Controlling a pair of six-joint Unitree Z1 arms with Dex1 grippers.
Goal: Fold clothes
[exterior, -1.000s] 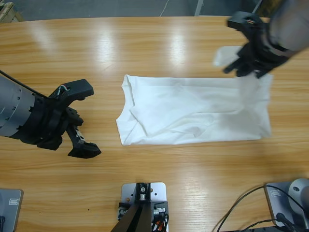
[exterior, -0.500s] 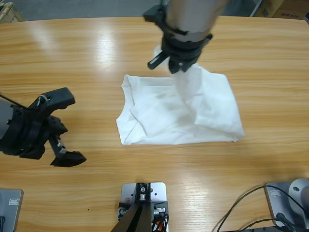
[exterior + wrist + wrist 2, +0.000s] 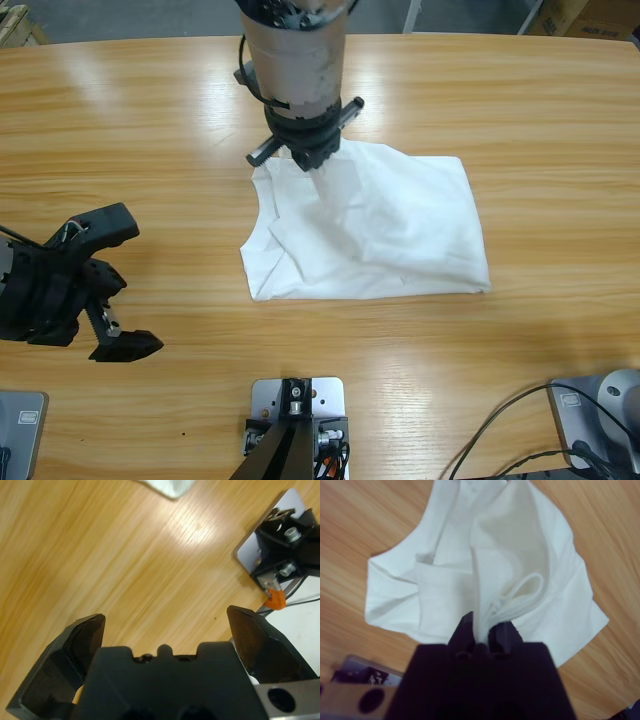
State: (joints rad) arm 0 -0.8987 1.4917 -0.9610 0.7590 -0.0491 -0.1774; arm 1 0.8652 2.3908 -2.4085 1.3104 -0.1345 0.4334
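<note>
White cloth, the T-shirt [image 3: 380,225], lies partly folded near the middle of the wooden table [image 3: 540,110], its flat part spread to the right and its left end bunched into creases. One edge of it is lifted off the rest and rises in a narrow gathered strip to the right gripper [image 3: 312,160]. That gripper hangs from an arm that comes down from the far edge of the scene near the middle, its silver forearm almost upright and its black wrist pointing straight down over the far left part of the shirt. In the right wrist view the right gripper [image 3: 482,630] is clenched on the cloth, a pinched fold of hem standing up between the closed jaws, with the rest of the shirt [image 3: 470,560] spread on the wood below.

At the near left, well apart from the shirt, the left gripper [image 3: 118,280] reaches in low from the left edge, pointing mostly down over bare wood. Its jaws are spread wide with nothing between them. The left wrist view shows the same: the left gripper [image 3: 167,625] released above bare table, a small white corner of the shirt at the top edge.
</note>
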